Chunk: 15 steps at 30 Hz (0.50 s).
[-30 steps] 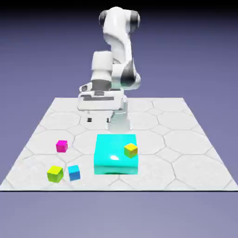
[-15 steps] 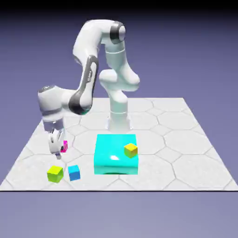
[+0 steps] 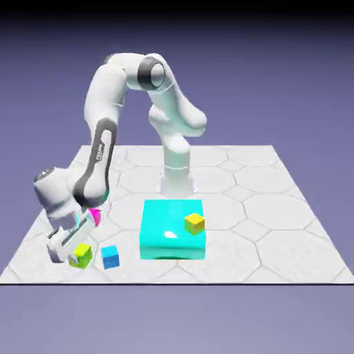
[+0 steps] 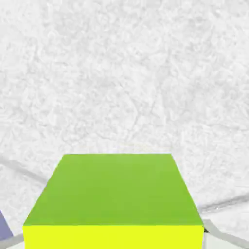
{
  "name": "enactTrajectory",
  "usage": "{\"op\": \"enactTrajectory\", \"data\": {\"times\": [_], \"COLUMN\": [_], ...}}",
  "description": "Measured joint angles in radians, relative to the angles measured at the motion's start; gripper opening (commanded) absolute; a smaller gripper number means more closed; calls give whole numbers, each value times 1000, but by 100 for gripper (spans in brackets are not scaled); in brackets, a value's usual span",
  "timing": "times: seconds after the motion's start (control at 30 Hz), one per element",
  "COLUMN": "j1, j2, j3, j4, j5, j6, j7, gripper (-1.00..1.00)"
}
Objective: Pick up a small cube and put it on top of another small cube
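Lime-green cube (image 4: 114,194): small, plain faces, fills my hand view, sits on table (image 3: 276,228) near front edge at exterior view's left. My gripper (image 3: 71,257) clamped on lime-green cube. Count: four small cubes, namely lime-green, blue (image 3: 110,257), magenta (image 3: 96,216) partly behind my arm, yellow-orange (image 3: 195,222) atop single large cyan block (image 3: 166,231).

The exterior view looks down at the table (image 3: 276,207) from across it and above, well back, facing the arm (image 3: 104,138). The hand view looks steeply at the tabletop from very near (a green cube (image 4: 114,194) fills its lower half). Both share that cube (image 3: 82,255) and the pale surface around it.
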Motion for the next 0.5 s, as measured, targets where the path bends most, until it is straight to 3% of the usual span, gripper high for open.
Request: {"op": "enactTrajectory", "data": {"times": [0.5], "j1": [159], "j2": [-216], "j3": [-304], "j4": [-229], "j5": [-247], "j6": [-68], "j7": [-610], "gripper": [-100]}}
